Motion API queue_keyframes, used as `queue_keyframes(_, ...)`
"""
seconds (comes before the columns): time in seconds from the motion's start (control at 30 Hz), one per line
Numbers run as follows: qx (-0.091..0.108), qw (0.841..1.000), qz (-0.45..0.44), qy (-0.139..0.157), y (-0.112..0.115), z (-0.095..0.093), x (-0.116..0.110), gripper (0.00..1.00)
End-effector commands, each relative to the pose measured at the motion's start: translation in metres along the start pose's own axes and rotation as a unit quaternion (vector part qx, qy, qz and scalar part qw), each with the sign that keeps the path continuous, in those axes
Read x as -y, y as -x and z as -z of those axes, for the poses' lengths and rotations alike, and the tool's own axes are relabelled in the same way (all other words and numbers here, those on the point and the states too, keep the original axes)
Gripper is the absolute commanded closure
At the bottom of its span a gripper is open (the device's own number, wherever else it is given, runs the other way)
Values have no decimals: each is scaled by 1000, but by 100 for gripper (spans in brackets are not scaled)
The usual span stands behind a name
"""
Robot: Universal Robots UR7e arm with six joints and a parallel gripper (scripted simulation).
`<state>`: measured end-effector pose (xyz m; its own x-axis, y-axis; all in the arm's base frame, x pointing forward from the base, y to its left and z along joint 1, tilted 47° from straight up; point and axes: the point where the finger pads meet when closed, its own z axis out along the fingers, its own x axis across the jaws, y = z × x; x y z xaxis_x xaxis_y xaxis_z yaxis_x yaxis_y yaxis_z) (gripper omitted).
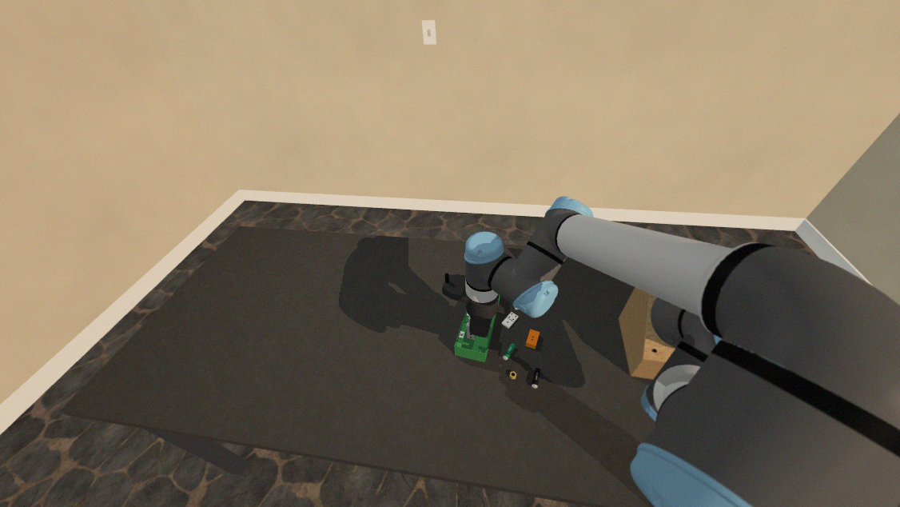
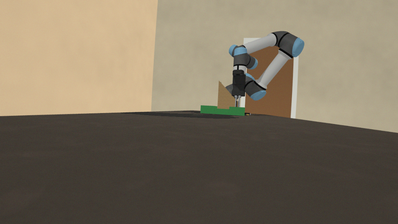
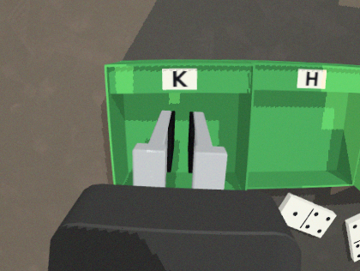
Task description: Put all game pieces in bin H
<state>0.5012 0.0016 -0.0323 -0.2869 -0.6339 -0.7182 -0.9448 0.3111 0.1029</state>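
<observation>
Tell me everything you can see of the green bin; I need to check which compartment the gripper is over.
The green bin is a low, open-topped tray of plastic-looking walls, split by a divider into compartments with white labels K and H. It stands upright on the dark table. Both visible compartments look empty. The gripper, its fingers nearly shut on nothing, hangs over K. A white domino lies just outside H's near wall.

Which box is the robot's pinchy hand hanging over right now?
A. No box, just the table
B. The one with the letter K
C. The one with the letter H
B: in the wrist view the gripper hangs over the K compartment, its jaws nearly shut with nothing between them.
</observation>
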Motion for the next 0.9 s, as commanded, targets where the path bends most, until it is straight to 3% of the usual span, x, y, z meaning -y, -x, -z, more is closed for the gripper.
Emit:
queue_keyframes(0.0,0,1000,0,-1,0,16,1,69)
queue_keyframes(0.1,0,1000,0,-1,0,28,0,69)
queue_keyframes(0.43,0,1000,0,-1,0,38,0,69)
queue_keyframes(0.87,0,1000,0,-1,0,146,0,69)
